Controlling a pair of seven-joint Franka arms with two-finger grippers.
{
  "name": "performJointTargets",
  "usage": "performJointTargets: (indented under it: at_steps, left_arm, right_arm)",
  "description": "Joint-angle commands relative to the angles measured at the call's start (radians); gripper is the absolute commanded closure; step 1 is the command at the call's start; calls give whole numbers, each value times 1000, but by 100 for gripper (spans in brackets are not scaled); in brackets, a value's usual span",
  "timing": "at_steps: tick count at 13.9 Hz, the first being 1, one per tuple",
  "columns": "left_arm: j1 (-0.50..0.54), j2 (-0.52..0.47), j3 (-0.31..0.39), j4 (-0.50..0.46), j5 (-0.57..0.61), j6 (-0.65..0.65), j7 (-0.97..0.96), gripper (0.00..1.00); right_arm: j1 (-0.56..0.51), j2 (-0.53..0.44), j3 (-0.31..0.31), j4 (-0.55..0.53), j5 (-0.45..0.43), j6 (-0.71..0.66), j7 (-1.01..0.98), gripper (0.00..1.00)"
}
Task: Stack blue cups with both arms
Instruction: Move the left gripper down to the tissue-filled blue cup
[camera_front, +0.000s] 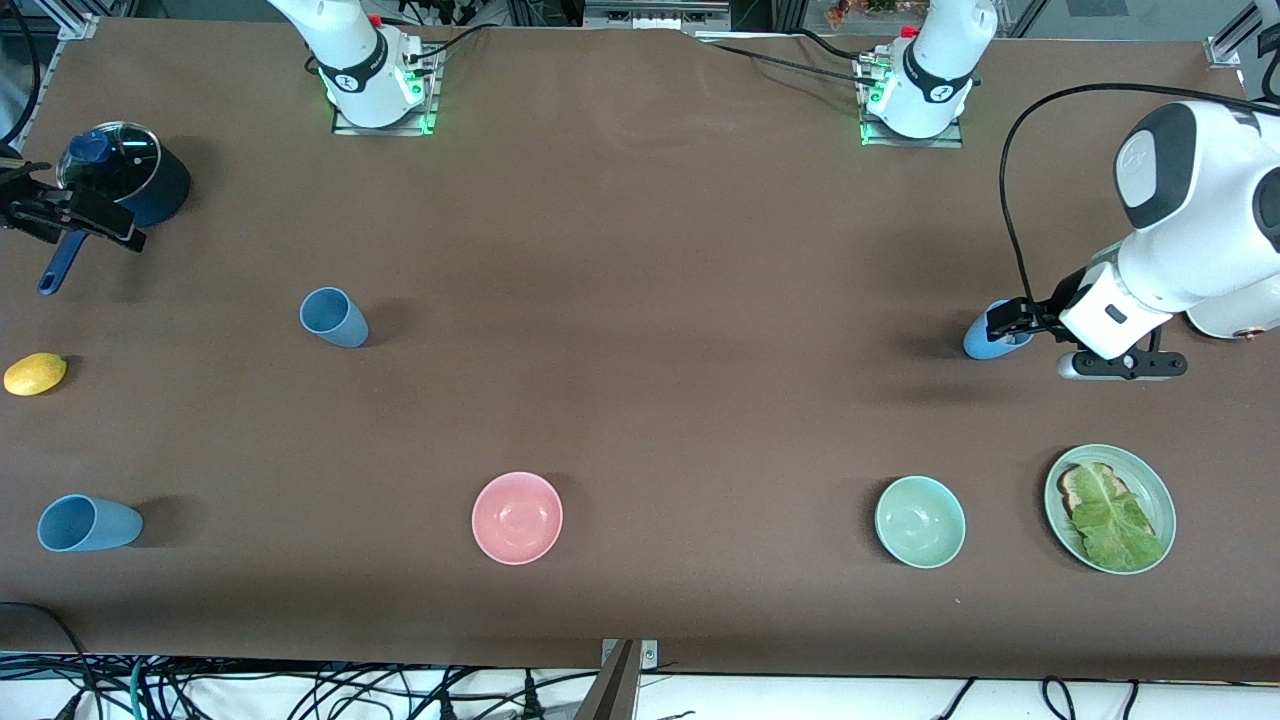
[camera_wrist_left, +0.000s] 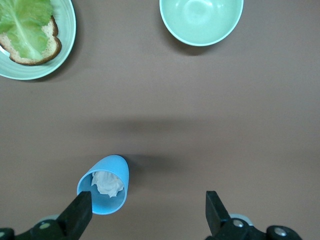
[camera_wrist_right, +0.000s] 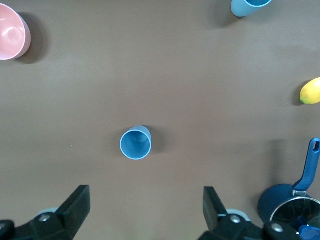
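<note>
Left hand (camera_wrist_left: 145, 215) spread above table, blue cup (camera_wrist_left: 104, 184) beside one finger; right hand (camera_wrist_right: 142, 212) spread, waiting.

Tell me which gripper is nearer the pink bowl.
Neither is close, and the gap looks similar. The right gripper, fingers open, is over the dark-blue pot; the left gripper, fingers open, is over a blue cup. Pink bowl sits between.

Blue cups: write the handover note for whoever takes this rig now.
Left tool: open, empty, over the blue cup with white stuff inside, at the left arm's end.
Right tool: open, empty, over the dark-blue pot.
Second blue cup stands toward the right arm's end; third blue cup is nearer the front camera.
Done: nothing stacked.
Left: grasp and stack all three.
</note>
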Motion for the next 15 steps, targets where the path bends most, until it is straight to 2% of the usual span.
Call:
performJointTargets:
  at_steps: [1,6,9,12,15]
  left_arm:
    - [-6,-35,1,-86,9,72,10,0]
    - [-6,-47,0,-170,9,172,12,0]
    - [-7,-49,0,-243,9,285,10,0]
    - [-9,-47,0,-266,9,299,10,0]
    - [-9,-49,0,-319,8,376,12,0]
  right_arm:
    - [-3,-10,2,4,13,-4,2,0]
    - [-3,-10,2,4,13,-2,2,0]
    - [-3,-10,2,4,13,-2,2,0]
    - [-3,-10,2,4,13,-2,2,0]
    - [-3,-10,2,4,13,-4,2,0]
